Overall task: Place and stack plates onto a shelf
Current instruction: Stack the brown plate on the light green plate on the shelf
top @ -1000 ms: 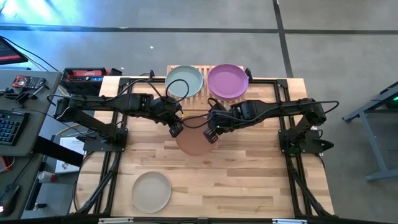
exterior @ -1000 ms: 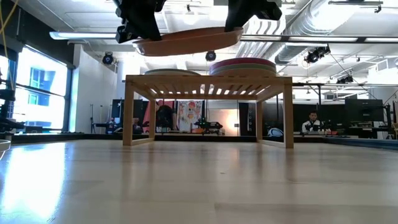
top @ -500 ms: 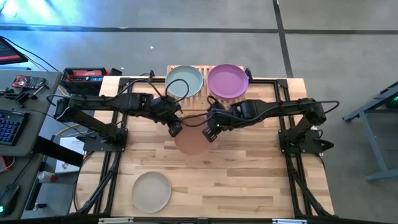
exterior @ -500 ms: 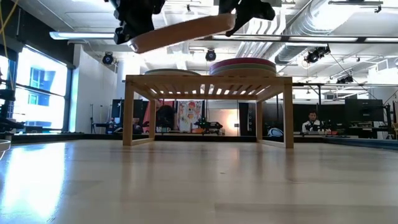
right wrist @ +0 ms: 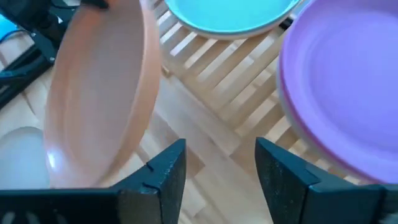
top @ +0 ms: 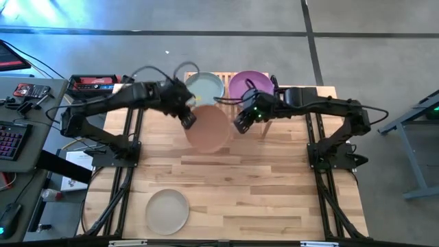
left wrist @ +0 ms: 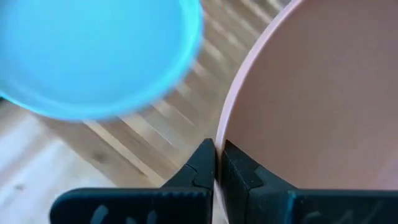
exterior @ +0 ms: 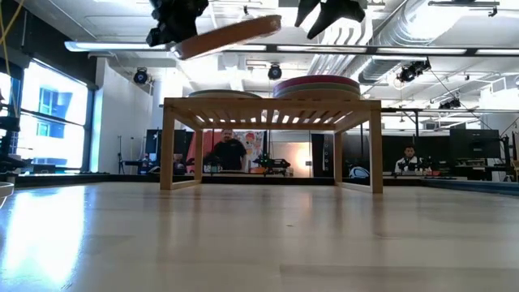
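A peach plate (top: 208,128) hangs in the air just in front of the shelf (top: 226,77), with my left gripper (top: 188,118) shut on its left rim. In the low view the peach plate (exterior: 231,36) is tilted, its right side higher. My right gripper (top: 241,123) stands open just right of the plate and touches nothing; its fingers (right wrist: 163,171) are well apart. A grey-teal plate (top: 204,88) rests on the shelf's left half. A purple plate (top: 248,84) tops a stack on the right half. My left gripper pinches the peach plate's left rim (left wrist: 219,134) between its two shut fingers, one on the plate's inner face and one on its outer face. The fingers slant down from the table's left side. The plate is lifted clear and tilted, its held side lower.
A beige plate (top: 167,210) lies on the table near the front left. The shelf (exterior: 272,105) stands on short legs at the far edge, with bare wood table in front of it. People sit in the room beyond.
My right gripper has opened, let go of the plate's right rim and gone up and toward the far right. My left gripper has carried the plate up and toward the far edge, close to the shelf. The plate has tipped, its right side now higher.
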Robot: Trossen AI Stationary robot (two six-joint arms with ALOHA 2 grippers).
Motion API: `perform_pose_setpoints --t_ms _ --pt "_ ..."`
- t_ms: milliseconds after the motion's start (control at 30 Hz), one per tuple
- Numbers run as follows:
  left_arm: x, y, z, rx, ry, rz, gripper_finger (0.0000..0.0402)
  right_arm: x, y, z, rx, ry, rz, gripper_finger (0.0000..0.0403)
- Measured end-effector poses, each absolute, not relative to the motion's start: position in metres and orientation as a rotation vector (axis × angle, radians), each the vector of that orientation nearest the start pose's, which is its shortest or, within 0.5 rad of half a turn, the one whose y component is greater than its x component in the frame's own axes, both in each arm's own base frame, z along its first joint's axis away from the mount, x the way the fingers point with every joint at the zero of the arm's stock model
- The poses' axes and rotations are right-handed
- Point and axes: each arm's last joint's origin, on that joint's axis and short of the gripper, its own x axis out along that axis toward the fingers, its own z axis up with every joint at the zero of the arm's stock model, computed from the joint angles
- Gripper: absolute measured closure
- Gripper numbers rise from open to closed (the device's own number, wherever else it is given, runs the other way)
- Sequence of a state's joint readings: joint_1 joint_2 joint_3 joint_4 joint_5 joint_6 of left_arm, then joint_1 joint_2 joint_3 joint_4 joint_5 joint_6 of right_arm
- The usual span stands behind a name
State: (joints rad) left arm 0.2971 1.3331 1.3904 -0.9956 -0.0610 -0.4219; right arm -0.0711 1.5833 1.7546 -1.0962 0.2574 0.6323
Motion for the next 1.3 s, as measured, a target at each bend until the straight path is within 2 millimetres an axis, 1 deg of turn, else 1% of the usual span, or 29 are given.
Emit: perform_pose_setpoints --t_ms 200,267,400,533,733,867,967,1100,1300 --pt "0.227 0.117 0.386 -0.499 0.735 0.648 0.0401 0.309 -0.042 0.392 0.419 0.816 -0.578 0.0236" --pt "0.22 0.131 0.394 -0.494 0.693 0.701 0.0401 0.309 -0.046 0.39 0.396 0.827 -0.576 0.0236" --pt "0.207 0.157 0.404 -0.485 0.588 0.815 0.04 0.308 -0.052 0.39 0.388 0.826 -0.599 0.0236" --pt "0.195 0.18 0.408 -0.515 0.504 0.87 0.0399 0.307 -0.06 0.39 0.365 0.826 -0.625 0.0236" --pt "0.181 0.21 0.4 -0.623 0.483 0.91 0.0398 0.305 -0.071 0.39 0.311 0.845 -0.622 0.0236" --pt "0.183 0.223 0.39 -0.699 0.494 0.901 0.0397 0.303 -0.079 0.39 0.28 0.856 -0.625 0.0236" --pt "0.188 0.229 0.381 -0.74 0.515 0.89 0.0397 0.301 -0.084 0.39 0.26 0.863 -0.627 0.0236" --pt "0.197 0.234 0.366 -0.794 0.588 0.892 0.0397 0.3 -0.089 0.39 0.25 0.87 -0.634 0.0236" --pt "0.2 0.237 0.347 -0.902 0.71 0.881 0.0397 0.298 -0.09 0.389 0.253 0.89 -0.64 0.0236"
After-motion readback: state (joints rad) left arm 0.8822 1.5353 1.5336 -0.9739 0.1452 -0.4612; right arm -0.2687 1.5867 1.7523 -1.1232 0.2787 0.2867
